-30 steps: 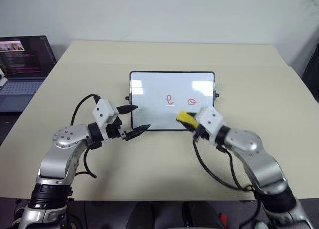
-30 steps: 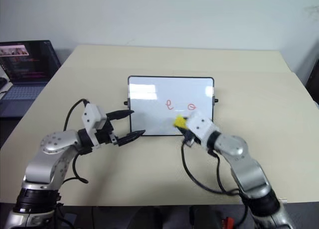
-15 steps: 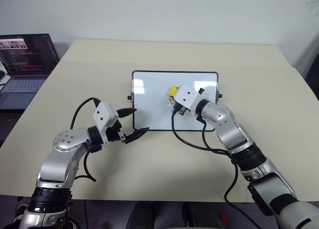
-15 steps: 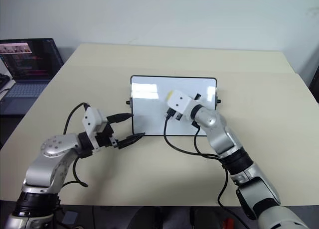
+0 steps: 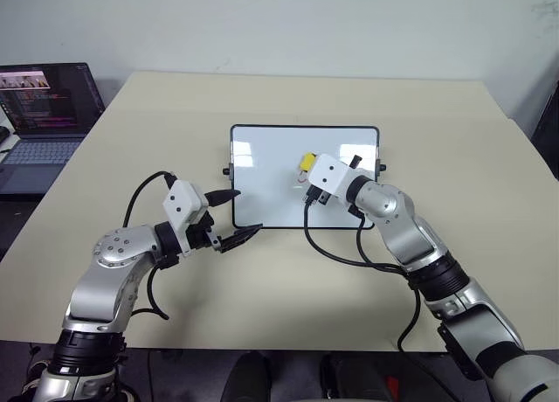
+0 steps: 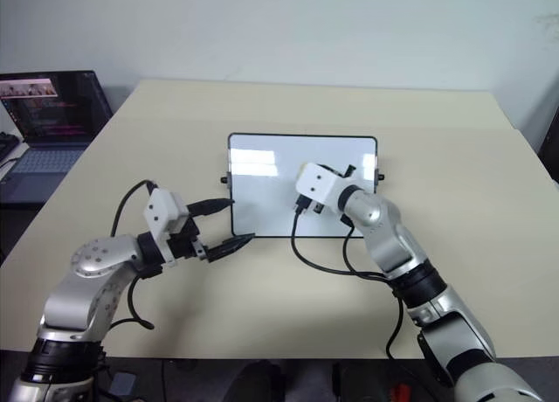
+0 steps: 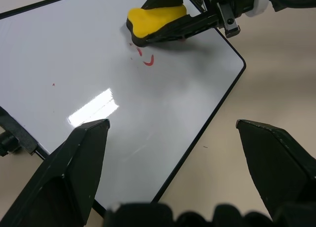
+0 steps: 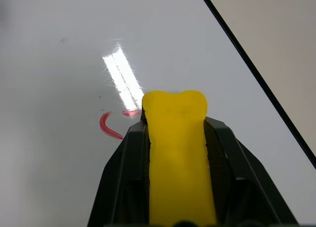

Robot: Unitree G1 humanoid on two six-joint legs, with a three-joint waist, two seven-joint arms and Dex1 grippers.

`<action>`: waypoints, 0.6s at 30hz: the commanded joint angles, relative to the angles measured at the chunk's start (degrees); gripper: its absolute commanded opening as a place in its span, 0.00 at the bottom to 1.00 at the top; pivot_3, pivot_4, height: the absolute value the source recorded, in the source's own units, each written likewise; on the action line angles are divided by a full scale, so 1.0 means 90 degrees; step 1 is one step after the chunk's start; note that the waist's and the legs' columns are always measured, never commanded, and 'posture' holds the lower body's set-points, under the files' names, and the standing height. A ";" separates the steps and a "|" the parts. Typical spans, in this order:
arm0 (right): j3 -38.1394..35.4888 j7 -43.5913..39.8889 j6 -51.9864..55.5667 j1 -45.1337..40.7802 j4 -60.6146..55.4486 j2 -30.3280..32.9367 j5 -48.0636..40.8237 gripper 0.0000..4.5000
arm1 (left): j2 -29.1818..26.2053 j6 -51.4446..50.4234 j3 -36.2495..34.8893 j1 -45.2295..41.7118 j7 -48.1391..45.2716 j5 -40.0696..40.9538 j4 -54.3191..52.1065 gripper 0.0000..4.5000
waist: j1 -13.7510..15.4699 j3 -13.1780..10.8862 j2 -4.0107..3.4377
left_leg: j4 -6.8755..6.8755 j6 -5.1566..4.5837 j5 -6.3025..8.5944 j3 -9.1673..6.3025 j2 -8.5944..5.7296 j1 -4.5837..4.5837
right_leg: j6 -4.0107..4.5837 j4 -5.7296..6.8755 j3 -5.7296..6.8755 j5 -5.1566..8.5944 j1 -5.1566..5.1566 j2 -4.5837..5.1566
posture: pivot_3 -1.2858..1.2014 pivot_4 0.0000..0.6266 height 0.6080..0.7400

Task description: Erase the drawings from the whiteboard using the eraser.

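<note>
The eraser (image 8: pixel 177 153) sits pinched in the right claw (image 8: pixel 175 138), its tip over the right half of the whiteboard (image 5: pixel 262 170), right beside a few short red strokes of the drawings (image 8: pixel 109 126). The whiteboard stands tilted near the middle of the tabletop (image 5: pixel 175 114). The left claw (image 5: pixel 234 217) hovers at the board's front left corner with its two fingers spread wide, gripping nothing. A laptop (image 5: pixel 39 114) stands open beyond the tabletop's far left corner.

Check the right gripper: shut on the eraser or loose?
Shut on it: the right gripper's black fingers press both sides of the yellow eraser.
</note>
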State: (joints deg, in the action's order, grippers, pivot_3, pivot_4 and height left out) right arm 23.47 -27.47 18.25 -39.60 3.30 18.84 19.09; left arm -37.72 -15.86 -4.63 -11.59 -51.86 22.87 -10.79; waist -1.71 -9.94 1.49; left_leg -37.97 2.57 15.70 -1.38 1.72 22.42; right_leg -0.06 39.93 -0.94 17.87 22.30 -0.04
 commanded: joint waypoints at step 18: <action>-0.0081 0.0073 -0.0093 -0.0224 0.0077 -0.0316 0.0145 0.26 | 0.0026 -0.0008 -0.0045 -0.0006 -0.0010 0.0101 -0.0266 1.00 | -0.0004 -0.0001 0.0000 | 0.0001 0.0000 0.0000 0.0000 0.0001 0.0006 | 0.0000 -0.0005 0.0000 0.0000 0.0004 0.0000 | 0.52 0.24 1.00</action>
State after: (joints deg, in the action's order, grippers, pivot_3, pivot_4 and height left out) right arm 23.54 -26.95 17.83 -40.10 4.26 16.00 19.72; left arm -37.66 -16.13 -4.62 -11.57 -51.91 22.89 -10.96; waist -1.75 -9.95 1.49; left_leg -37.96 2.57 15.69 -1.38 1.73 22.49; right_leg -0.06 39.87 -0.94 17.87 22.34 -0.05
